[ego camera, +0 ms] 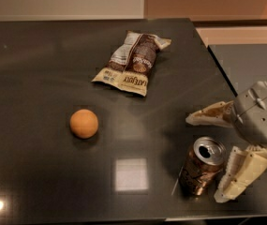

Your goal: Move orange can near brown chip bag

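The orange can stands upright near the front right of the dark table, its silver top with the opening facing up. The brown chip bag lies flat at the back centre, well apart from the can. My gripper comes in from the right and is open: one cream finger is just behind the can, the other finger is at the can's right front side. The can sits between the two fingers, which are not closed on it.
A round orange fruit lies left of centre on the table. The table's right edge runs just behind my arm, with a grey floor area beyond. A bright light reflection shows near the front edge.
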Motion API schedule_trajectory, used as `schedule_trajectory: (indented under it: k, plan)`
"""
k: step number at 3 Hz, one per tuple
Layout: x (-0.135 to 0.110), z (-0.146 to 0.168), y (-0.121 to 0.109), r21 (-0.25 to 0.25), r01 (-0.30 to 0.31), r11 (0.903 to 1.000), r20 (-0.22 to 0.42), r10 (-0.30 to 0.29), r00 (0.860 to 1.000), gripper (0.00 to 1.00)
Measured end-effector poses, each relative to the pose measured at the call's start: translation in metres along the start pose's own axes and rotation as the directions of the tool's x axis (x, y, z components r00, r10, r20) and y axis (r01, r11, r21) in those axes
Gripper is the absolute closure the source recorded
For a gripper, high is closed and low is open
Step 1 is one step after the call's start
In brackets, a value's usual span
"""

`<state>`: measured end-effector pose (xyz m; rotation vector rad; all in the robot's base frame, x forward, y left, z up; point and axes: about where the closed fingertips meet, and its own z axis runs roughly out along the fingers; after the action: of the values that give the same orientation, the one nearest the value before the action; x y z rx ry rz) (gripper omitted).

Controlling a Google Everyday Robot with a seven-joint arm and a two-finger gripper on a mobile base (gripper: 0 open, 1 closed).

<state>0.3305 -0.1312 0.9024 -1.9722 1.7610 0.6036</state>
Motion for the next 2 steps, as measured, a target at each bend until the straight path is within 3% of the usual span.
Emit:
schedule_trajectory:
  k: [2]
  plan:
    - [-0.0051,-0.0066,-0.0066,0.015,-0.027,0.9995,0.034,0.026,0.999,0.64]
